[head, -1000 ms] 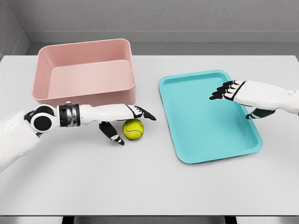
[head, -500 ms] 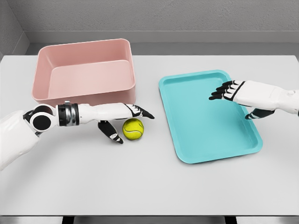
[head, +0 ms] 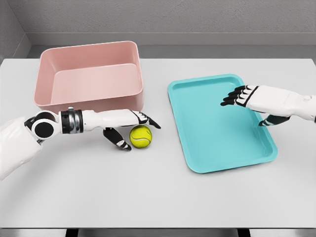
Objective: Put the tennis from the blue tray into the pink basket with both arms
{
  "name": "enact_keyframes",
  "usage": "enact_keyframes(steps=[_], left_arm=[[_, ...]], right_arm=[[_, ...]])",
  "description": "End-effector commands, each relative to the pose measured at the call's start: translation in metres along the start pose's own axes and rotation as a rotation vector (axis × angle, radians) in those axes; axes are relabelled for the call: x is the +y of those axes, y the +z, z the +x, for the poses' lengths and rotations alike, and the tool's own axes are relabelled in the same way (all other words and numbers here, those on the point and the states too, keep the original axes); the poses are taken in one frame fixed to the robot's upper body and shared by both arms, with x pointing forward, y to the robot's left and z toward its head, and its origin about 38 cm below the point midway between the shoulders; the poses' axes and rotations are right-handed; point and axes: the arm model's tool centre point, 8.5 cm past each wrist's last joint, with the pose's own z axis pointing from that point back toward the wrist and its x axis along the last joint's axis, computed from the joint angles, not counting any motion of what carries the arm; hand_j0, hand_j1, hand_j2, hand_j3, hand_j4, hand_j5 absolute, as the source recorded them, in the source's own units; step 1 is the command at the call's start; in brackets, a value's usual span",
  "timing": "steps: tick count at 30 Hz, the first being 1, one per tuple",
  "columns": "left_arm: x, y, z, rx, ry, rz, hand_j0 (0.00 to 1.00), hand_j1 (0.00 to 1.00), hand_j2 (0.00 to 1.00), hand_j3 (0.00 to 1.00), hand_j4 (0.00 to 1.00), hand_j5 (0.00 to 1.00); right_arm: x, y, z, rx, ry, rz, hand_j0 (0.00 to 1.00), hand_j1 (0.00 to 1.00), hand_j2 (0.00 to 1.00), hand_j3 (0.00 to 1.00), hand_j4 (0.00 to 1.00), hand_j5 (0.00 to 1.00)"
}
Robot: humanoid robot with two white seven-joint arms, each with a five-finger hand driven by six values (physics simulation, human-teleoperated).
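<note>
A yellow-green tennis ball [head: 140, 136] lies on the white table, between the pink basket [head: 89, 77] and the blue tray [head: 219, 121], just in front of the basket's right corner. My left hand [head: 132, 130] is over and beside the ball, fingers stretched above it and thumb down on its left; the fingers are not closed around it. The right hand [head: 247, 106] hovers open over the right part of the tray, which holds nothing. The basket's inside is bare.
The white table [head: 148, 192] reaches the front edge of the view, with a grey wall behind the basket. Tray and basket stand roughly a hand's width apart.
My left hand has drawn slightly back to the left and lower beside the ball. The ball and the right hand have stayed in place.
</note>
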Motion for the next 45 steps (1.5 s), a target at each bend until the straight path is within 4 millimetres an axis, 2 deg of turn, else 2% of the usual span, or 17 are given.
enact_keyframes(steps=[1, 11, 17, 26, 31, 37, 45], left_arm=[[0.001, 0.000, 0.000, -0.002, 0.007, 0.006, 0.88, 0.88, 0.88, 0.88, 0.88, 0.88], [-0.001, -0.002, 0.001, -0.005, 0.008, 0.002, 0.88, 0.88, 0.88, 0.88, 0.88, 0.88], [-0.007, -0.008, 0.003, -0.013, 0.007, -0.023, 0.85, 0.85, 0.85, 0.85, 0.85, 0.85], [-0.009, -0.006, -0.001, -0.002, 0.014, -0.023, 0.72, 0.72, 0.72, 0.72, 0.72, 0.72], [-0.009, -0.003, -0.002, 0.004, 0.014, -0.024, 0.71, 0.71, 0.71, 0.71, 0.71, 0.71], [-0.009, -0.002, -0.004, 0.010, 0.017, -0.022, 0.56, 0.56, 0.56, 0.56, 0.56, 0.56], [-0.001, -0.004, -0.001, 0.002, 0.000, -0.017, 0.51, 0.51, 0.51, 0.51, 0.51, 0.51]], right_arm=[[-0.001, 0.001, 0.000, 0.002, -0.004, -0.003, 1.00, 1.00, 1.00, 1.00, 1.00, 1.00], [-0.001, 0.001, -0.001, 0.003, -0.004, -0.004, 1.00, 1.00, 1.00, 1.00, 1.00, 1.00], [-0.001, 0.001, 0.000, 0.002, -0.004, -0.005, 1.00, 1.00, 1.00, 1.00, 1.00, 1.00], [-0.001, 0.001, 0.000, 0.002, -0.004, -0.005, 1.00, 1.00, 1.00, 1.00, 1.00, 1.00], [0.000, 0.001, -0.001, 0.003, -0.005, -0.003, 1.00, 1.00, 1.00, 1.00, 1.00, 1.00], [0.000, 0.001, -0.001, 0.003, -0.005, -0.003, 1.00, 1.00, 1.00, 1.00, 1.00, 1.00], [-0.001, 0.001, -0.001, 0.003, -0.004, -0.002, 1.00, 1.00, 1.00, 1.00, 1.00, 1.00]])
